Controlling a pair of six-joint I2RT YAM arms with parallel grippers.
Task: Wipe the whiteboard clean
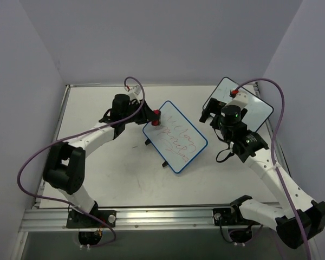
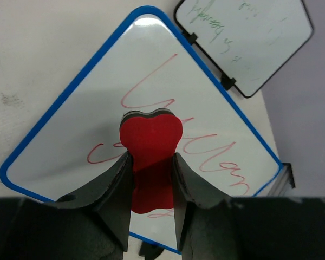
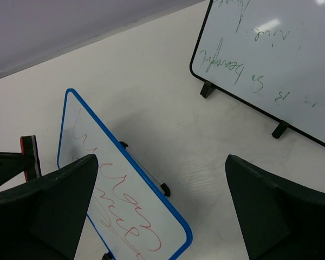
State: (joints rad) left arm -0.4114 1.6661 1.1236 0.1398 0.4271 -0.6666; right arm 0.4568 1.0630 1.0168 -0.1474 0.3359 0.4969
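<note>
The whiteboard (image 1: 175,136) stood on its small black feet near the middle of the table (image 1: 108,162), turned like a diamond in the top view, its long sides running from 11 o'clock down to 5 o'clock. Red scrawl covered most of its face.

The left gripper (image 1: 151,116) was clenched on a red heart-shaped eraser (image 1: 156,116) with a dark felt layer. It held the eraser over the board's short edge, toward 11 o'clock from the board's centre. In the left wrist view the eraser (image 2: 150,135) sat between both fingers (image 2: 119,179), its red lower end showing against the white face. Whether the felt touched the board could not be told.

The right gripper (image 3: 161,160) hung released, jaws wide and grasping nothing. It hung above the table at about 2 o'clock from the whiteboard. Beyond it lay 1 dark-rimmed board (image 1: 254,108) bearing green writing.
</note>
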